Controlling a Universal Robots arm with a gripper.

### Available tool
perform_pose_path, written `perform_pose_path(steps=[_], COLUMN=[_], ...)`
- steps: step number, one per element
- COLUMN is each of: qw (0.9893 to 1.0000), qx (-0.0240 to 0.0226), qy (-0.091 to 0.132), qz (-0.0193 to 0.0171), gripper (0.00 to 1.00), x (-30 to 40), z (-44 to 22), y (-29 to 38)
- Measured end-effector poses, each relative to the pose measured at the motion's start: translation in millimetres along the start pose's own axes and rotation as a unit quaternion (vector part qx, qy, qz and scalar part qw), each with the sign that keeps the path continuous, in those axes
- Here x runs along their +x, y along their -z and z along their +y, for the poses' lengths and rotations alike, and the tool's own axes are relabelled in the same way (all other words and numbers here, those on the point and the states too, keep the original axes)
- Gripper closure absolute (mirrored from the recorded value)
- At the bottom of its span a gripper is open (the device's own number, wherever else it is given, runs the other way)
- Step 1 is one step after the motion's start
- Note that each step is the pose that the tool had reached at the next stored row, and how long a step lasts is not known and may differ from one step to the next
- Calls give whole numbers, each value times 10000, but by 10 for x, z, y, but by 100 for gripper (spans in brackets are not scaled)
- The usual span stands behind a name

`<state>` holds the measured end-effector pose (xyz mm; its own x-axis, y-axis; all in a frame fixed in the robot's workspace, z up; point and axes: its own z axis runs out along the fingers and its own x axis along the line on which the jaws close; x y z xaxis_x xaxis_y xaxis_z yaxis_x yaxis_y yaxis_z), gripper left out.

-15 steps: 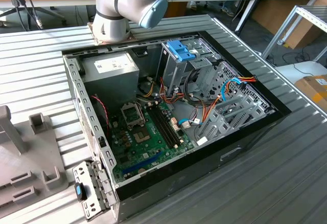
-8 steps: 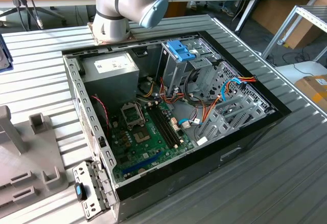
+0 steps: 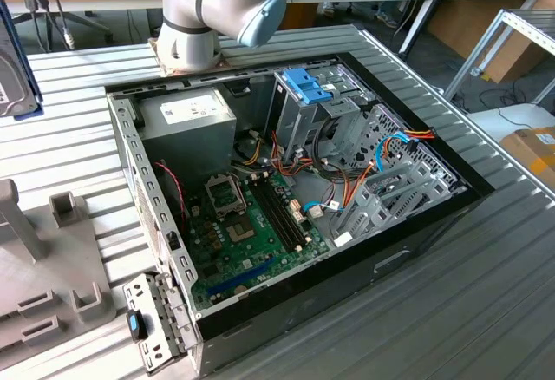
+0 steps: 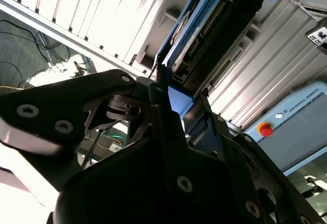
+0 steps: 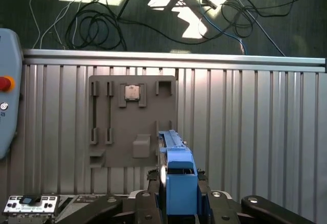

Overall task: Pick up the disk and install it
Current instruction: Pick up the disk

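One half of the job looks done, as far as the pictures go: the disk (image 5: 178, 175) is already in the hand (image 5: 179, 206), whose fingers (image 5: 207, 203) are closed against its two broad faces at the blue-tabbed near end. Installing is what remains, since the disk is with the hand and not in the computer case (image 3: 408, 250).

In the first wrist view the disk is seen edge-on over the ribbed metal worktop (image 5: 255, 132), just beside a grey fixture plate (image 5: 110, 147) that carries a processor chip (image 5: 132, 92). Whether its far end touches the plate or hangs clear of it I cannot tell.

The disk's long axis runs straight out from the hand, away from the wrist and toward the worktop. In the second wrist view the disk (image 4: 214, 27) reaches out from the hand (image 4: 180, 97) with its black body standing on edge between the fingers, the blue rail along one long side and a second blue tab at the far end.

In the exterior view the open case lies on the worktop (image 3: 486, 311) with the robot arm (image 3: 217, 7) at its 12 o'clock. Inside, the grey drive cage (image 3: 299, 124) with its blue latch (image 3: 305, 85) stands at about 1 o'clock from the motherboard (image 3: 247, 232), and the power supply (image 3: 186, 120) sits at about 11 o'clock. I judge the cage to be the likely home for the disk.
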<state>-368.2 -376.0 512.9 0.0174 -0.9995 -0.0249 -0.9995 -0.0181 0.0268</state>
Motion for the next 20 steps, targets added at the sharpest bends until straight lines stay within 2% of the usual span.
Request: perform_pose_path(steps=[5, 6, 7, 10, 12, 17, 20], qw=[10000, 10000, 10000, 10000, 10000, 10000, 10000], qx=[0, 0, 0, -1, 0, 0, 0], qy=[0, 0, 0, -1, 0, 0, 0], qz=[0, 0, 0, 0, 0, 0, 0], gripper=[64, 64, 64, 64, 64, 64, 64], x=[3, 5, 6, 7, 7, 8, 8], z=[-187, -266, -318, -405, -430, -433, -461], y=[5, 7, 9, 11, 12, 12, 13])
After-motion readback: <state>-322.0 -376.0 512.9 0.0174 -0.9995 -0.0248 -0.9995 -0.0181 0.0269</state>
